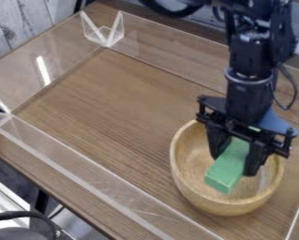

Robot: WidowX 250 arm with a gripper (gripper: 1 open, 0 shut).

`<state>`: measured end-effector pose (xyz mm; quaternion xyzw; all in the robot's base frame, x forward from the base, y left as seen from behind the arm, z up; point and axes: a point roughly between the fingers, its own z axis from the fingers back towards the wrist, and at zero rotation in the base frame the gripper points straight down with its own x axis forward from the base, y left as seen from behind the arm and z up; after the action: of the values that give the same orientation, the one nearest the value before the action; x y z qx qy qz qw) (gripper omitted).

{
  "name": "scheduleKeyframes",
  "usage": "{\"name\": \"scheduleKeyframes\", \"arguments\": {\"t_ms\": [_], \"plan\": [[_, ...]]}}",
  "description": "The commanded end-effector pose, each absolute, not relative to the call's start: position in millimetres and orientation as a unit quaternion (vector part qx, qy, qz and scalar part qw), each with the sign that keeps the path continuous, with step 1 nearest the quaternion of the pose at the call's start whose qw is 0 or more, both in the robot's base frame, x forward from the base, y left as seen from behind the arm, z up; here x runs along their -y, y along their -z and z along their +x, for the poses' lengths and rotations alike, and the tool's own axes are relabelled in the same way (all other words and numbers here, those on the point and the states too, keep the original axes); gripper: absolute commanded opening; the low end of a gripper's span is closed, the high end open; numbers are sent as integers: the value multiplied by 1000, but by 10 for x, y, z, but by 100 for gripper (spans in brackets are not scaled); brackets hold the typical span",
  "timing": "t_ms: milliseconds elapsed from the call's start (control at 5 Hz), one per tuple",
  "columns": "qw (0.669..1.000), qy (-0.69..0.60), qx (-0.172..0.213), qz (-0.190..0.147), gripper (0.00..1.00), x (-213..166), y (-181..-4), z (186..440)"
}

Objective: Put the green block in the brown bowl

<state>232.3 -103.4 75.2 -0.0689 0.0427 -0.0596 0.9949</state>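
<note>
The green block (226, 173) hangs tilted inside the brown bowl (189, 173), its lower end close to the bowl's floor; whether it touches is unclear. My gripper (243, 155) reaches down from above and is shut on the block's upper end, black fingers on either side of it. The bowl is a large light-tan wooden one at the front right of the table, and the black arm rises from the gripper toward the top of the view.
A wooden tabletop (114, 103) is ringed by low clear acrylic walls (64, 173). A clear acrylic stand (104, 30) sits at the back left. The table's front edge runs diagonally across the lower left of the view.
</note>
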Motion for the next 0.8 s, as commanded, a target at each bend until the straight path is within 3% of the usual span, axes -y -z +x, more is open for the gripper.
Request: {"name": "scheduleKeyframes", "arguments": {"t_ms": [0,600], "plan": [[995,60,-25,-76,0,1032,-810,2384],[994,64,-24,-83,0,979,-817,2394]]}}
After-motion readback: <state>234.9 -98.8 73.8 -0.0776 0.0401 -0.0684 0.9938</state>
